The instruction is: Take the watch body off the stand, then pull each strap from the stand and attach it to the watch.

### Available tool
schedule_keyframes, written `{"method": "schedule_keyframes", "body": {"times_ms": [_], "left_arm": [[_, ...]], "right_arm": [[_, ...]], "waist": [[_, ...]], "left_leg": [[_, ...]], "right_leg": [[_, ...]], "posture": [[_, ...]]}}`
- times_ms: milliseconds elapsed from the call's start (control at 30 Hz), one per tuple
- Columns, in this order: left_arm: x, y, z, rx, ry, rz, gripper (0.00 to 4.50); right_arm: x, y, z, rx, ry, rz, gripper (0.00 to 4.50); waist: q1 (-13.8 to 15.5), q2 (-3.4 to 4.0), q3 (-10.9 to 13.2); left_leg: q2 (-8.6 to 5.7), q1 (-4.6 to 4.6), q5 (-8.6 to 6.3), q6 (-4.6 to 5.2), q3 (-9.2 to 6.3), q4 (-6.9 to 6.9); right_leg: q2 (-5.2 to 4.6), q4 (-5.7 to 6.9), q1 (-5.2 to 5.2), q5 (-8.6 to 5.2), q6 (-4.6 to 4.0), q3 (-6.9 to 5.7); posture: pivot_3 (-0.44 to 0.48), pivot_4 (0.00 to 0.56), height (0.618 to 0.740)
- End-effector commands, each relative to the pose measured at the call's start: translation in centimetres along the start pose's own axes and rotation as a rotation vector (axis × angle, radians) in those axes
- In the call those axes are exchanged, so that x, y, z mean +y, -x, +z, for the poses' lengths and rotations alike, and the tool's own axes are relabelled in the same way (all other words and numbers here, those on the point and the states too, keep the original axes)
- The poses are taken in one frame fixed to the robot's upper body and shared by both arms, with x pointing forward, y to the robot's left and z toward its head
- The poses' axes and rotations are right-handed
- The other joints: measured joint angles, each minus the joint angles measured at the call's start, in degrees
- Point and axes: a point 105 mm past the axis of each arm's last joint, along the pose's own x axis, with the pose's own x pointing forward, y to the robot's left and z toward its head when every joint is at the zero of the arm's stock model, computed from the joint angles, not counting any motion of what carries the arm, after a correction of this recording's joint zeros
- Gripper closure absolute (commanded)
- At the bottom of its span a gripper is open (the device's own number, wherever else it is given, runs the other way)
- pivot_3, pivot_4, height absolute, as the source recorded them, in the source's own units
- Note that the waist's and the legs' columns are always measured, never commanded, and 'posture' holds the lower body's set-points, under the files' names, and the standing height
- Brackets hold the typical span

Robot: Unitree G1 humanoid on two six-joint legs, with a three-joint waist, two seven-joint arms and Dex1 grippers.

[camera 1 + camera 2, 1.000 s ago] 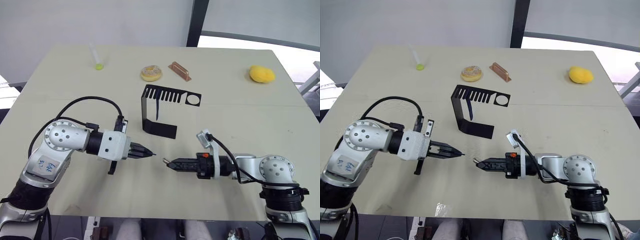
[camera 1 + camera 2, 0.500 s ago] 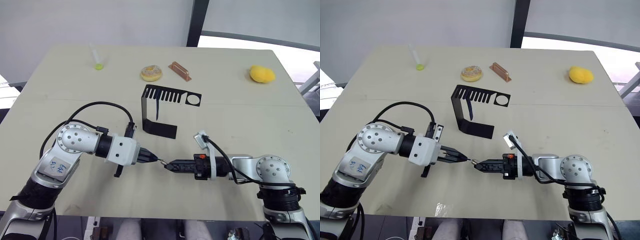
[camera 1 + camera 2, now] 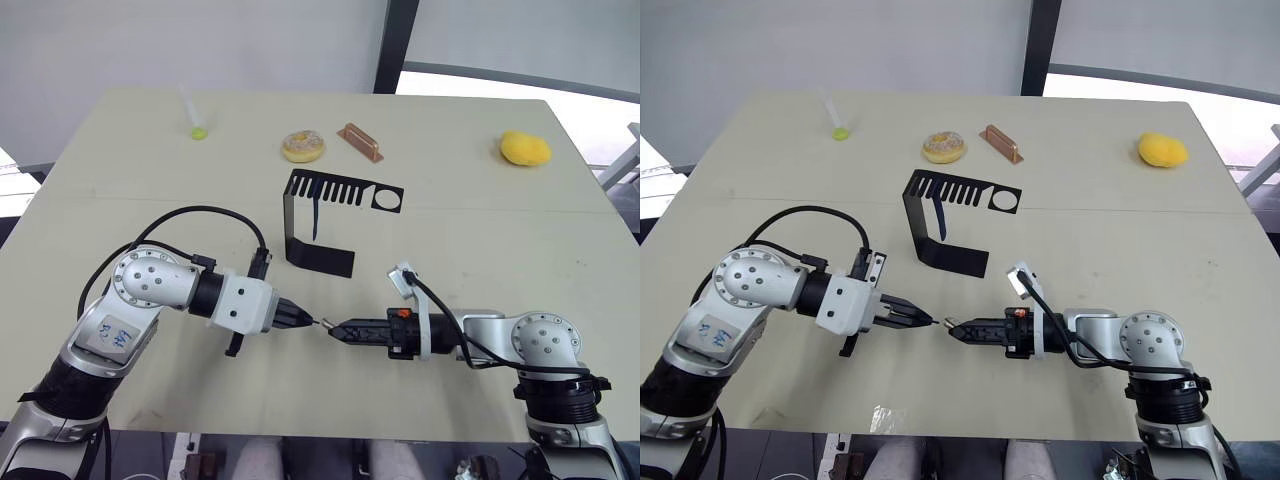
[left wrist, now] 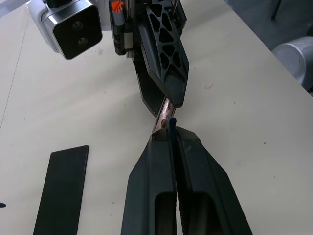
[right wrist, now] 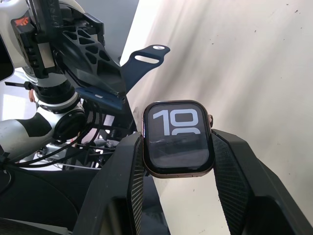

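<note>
Head view: in front of the stand [image 3: 318, 222], where one strap [image 3: 314, 215] hung, the left gripper [image 3: 306, 320] met the right gripper [image 3: 334, 329] tip to tip. Left wrist: jaws clamped a strap [image 4: 172, 128]. Right wrist: jaws clamped the watch [image 5: 177, 137]. First strap was being attached; sliding it in squarely seemed next.

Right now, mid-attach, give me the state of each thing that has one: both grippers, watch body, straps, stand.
Right gripper: shut on the watch body.
Watch body: off the stand, screen lit with white digits.
Left gripper: shut on a strap, tip to tip with the right gripper.
Held strap: pinched edge-on, its end at the watch body's side.
Second strap: hanging from the stand's top plate.
Stand: upright on the table, round hole empty.
</note>
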Motion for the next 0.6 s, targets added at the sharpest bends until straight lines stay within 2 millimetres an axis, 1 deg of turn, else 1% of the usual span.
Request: {"method": "schedule_keyframes", "body": {"times_ms": [33,200,600], "left_arm": [[-0.24,-0.09,-0.09,0.016,-0.015,-0.002,4.5],[-0.45,-0.24,-0.29,0.021,-0.006,-0.005,4.5],[0.03,-0.58,-0.26,0.012,-0.005,0.025,4.5]], "right_arm": [[0.95,-0.14,0.24,-0.01,0.034,0.03,2.99],[1.01,-0.18,0.13,-0.003,0.037,0.031,2.99],[1.02,-0.31,-0.28,0.008,0.043,0.027,2.99]], "waist": [[0.0,0.0,0.0],[0.0,0.0,0.0],[0.0,0.0,0.0]], "left_leg": [[0.0,0.0,0.0,0.0,0.0,0.0],[0.0,-0.01,0.0,0.0,-0.01,0.0],[0.0,-0.02,0.0,0.0,-0.03,0.0]], "right_leg": [[0.0,0.0,0.0,0.0,0.0,0.0],[-0.01,0.0,0.0,0.0,0.0,0.0],[-0.03,0.0,0.0,0.0,0.0,0.01]], "posture": [[0.0,0.15,0.74],[0.0,0.15,0.74],[0.0,0.15,0.74]]}}
